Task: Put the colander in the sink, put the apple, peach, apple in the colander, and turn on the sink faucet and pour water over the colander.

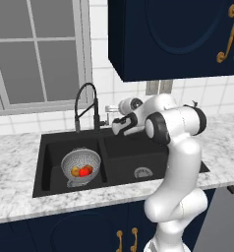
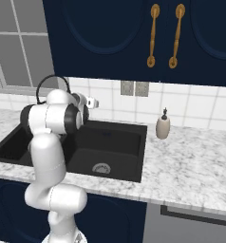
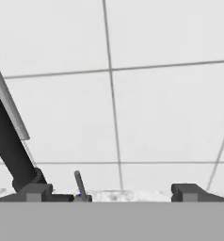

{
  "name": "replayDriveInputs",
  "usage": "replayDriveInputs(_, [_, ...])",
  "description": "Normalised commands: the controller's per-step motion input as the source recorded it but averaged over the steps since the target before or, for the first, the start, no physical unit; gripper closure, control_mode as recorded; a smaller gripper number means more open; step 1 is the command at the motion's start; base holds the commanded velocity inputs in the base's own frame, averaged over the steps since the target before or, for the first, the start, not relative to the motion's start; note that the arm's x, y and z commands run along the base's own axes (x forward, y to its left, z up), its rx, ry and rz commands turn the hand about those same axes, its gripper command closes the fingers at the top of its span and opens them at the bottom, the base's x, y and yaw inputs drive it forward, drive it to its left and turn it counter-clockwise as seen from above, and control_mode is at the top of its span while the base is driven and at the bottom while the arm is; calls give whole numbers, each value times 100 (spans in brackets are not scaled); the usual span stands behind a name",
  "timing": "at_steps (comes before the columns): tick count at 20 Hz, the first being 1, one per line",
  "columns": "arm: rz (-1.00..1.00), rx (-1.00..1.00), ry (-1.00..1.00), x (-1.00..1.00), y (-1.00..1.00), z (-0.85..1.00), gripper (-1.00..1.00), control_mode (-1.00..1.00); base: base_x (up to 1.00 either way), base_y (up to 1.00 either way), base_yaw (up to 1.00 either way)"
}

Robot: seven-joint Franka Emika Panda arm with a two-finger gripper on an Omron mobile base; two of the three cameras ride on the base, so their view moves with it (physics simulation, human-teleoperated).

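Observation:
The silvery perforated colander (image 1: 80, 166) sits in the left basin of the black sink (image 1: 120, 147). It holds a red apple (image 1: 87, 170) and the orange-yellow peach (image 1: 75, 172). The black gooseneck sink faucet (image 1: 84, 106) rises behind the basins. My gripper (image 1: 108, 115) hovers just right of the faucet's stem, above the sink's back edge, open and holding nothing. In the hand view my gripper (image 3: 113, 192) faces the tiled wall, with the faucet stem (image 3: 10, 146) at the left and its small lever (image 3: 79, 184) between the fingertips (image 3: 38, 190). No water is in view.
The right basin has a round steel drain (image 1: 142, 173). A soap dispenser (image 2: 163, 126) stands on the marble counter (image 2: 191, 161) to the right of the sink. Dark blue wall cabinets (image 1: 178, 34) hang overhead, and a window (image 1: 35, 54) is at the left.

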Motion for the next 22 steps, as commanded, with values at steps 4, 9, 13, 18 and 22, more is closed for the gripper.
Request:
replayDriveInputs(4, [0,0,0,13,30,-34,-100,-100,0,0,0])
replayDriveInputs(9, [0,0,0,31,27,-13,-100,-100,0,0,0])
replayDriveInputs(13, [-1,0,0,32,22,-11,-100,-100,0,0,0])
replayDriveInputs(18, [0,0,0,16,0,-13,-100,-100,0,0,0])
replayDriveInputs(22, [0,0,0,13,0,-23,-100,-100,0,0,0])
